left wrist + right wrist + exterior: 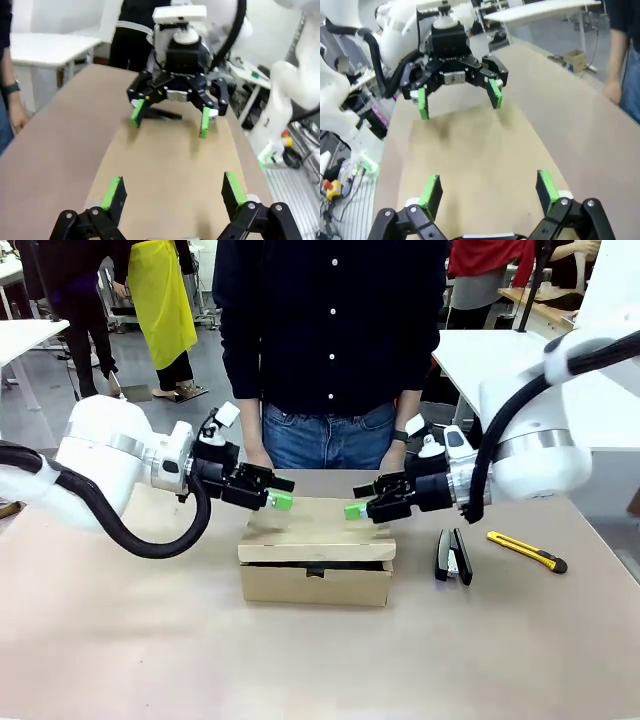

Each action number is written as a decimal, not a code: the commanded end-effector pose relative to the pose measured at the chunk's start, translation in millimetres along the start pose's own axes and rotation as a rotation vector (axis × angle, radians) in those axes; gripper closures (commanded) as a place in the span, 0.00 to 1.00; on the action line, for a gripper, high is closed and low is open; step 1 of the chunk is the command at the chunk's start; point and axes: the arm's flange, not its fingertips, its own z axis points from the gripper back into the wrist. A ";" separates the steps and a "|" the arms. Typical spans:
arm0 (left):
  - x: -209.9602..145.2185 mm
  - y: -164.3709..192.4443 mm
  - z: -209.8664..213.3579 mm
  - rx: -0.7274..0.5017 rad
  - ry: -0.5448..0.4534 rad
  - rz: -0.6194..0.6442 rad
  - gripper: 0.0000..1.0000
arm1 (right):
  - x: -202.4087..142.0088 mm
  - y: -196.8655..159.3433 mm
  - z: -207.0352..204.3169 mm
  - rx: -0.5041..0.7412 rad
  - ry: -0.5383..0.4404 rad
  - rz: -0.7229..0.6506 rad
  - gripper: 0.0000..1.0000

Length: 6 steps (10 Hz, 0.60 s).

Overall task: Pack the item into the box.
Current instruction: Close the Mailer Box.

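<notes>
Since the cardboard box [315,585] sits with its flap lid [315,530] down directly beneath both, packing looks nearly done. The left gripper [282,500] and right gripper [355,510] hover spread and empty. The pouch is presumably inside, so only pressing the lid shut may remain.

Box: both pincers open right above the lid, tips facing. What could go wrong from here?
1. The left pincer and right pincer point at each other over the box; if either advances, they could collide.
2. Pressing one lid edge may skid the box or dent it.
3. The person's hand hangs at the far edge, close behind the right pincer.
</notes>
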 end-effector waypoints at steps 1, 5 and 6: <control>-8.8 6.8 4.3 -0.069 0.094 -0.049 0.00 | -10.2 -9.5 -6.7 0.020 0.081 0.056 0.00; -38.4 4.4 2.5 -0.113 0.192 -0.053 0.00 | -31.7 0.2 -9.3 0.068 0.206 0.167 0.00; -43.6 6.9 2.0 -0.075 0.214 -0.057 0.00 | -29.8 1.6 -8.1 0.071 0.179 0.183 0.00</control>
